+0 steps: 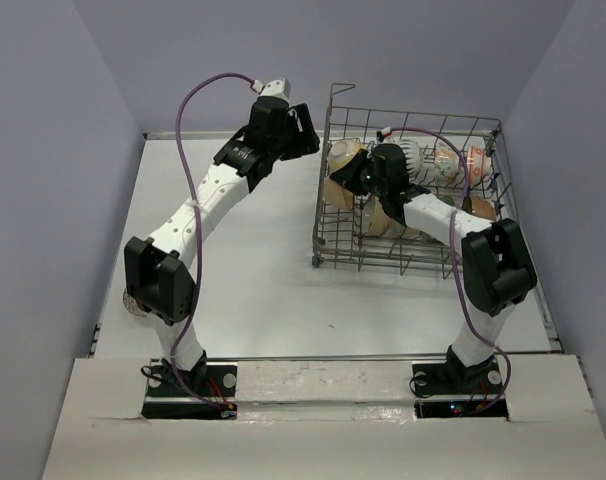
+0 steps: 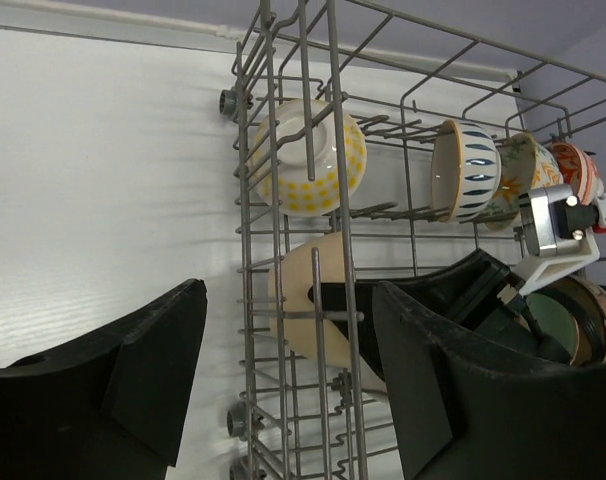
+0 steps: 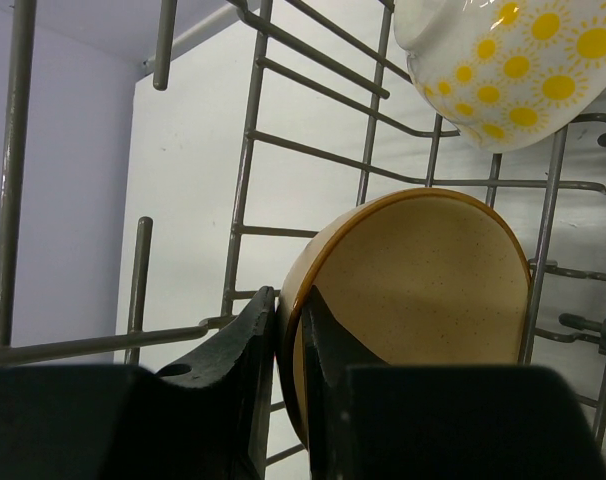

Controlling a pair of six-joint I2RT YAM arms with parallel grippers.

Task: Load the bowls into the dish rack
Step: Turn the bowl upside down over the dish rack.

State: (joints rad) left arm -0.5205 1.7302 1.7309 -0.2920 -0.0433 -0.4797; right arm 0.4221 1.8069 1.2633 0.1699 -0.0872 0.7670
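The grey wire dish rack (image 1: 415, 116) stands at the right of the table and holds several bowls on edge. My right gripper (image 1: 360, 180) is inside its left part, shut on the rim of a tan bowl (image 3: 423, 280), one finger inside and one outside (image 3: 288, 325). The tan bowl leans between the tines (image 2: 301, 300), below a white bowl with yellow suns (image 2: 308, 160). My left gripper (image 1: 303, 130) is open and empty just outside the rack's left wall (image 2: 288, 375).
Further right in the rack stand a blue-patterned white bowl (image 2: 465, 170), a cream floral bowl (image 2: 523, 165), a red-orange bowl (image 2: 575, 168) and a teal-and-brown bowl (image 2: 578, 320). A small round object (image 1: 133, 306) peeks from under the left arm's elbow. Walls enclose the table.
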